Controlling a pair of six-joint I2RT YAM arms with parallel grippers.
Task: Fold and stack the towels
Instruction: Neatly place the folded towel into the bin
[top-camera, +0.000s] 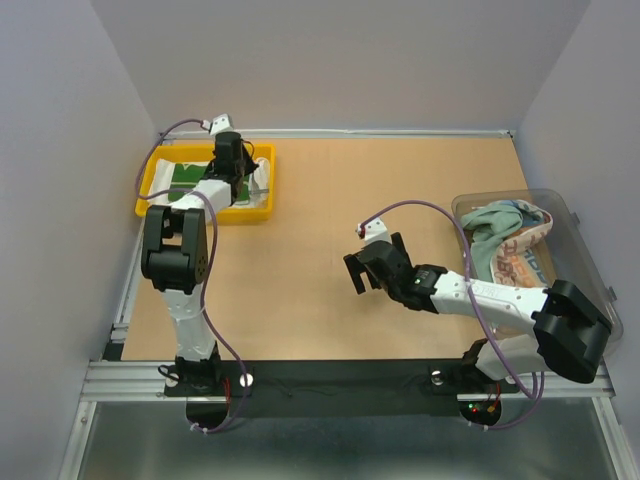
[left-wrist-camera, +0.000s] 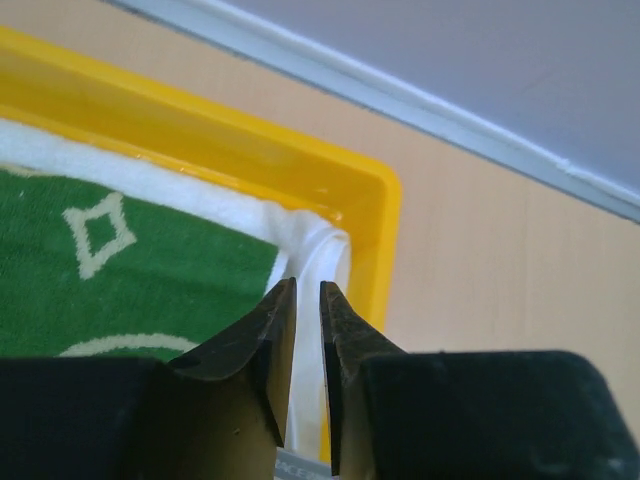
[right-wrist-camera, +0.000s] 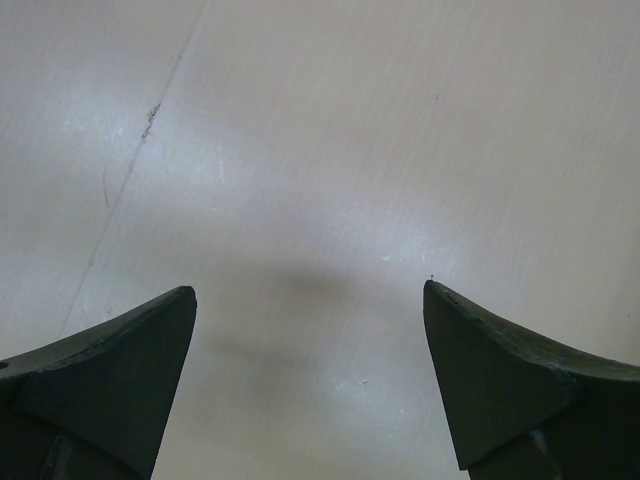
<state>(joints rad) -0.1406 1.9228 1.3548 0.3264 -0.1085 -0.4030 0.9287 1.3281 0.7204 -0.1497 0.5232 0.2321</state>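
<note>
Right tool (right-wrist-camera: 309, 288) spread wide over bare desk (top-camera: 400, 180), nothing between its jaws. To its right, the clear bin (top-camera: 583, 255) holds a crumpled teal towel (top-camera: 495, 222) and a letter-print towel (top-camera: 520, 262). Far left, the yellow tray (left-wrist-camera: 200, 130) holds the green towel (left-wrist-camera: 150, 260) atop the white towel (left-wrist-camera: 320, 250). Left tool (left-wrist-camera: 302, 290) narrowed to a slit at the white towel's folded edge; cannot tell whether it pinches

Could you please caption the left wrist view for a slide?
Left pincer, jaws narrowly apart, over a white cloth towel in a yellow plastic tray.
</note>
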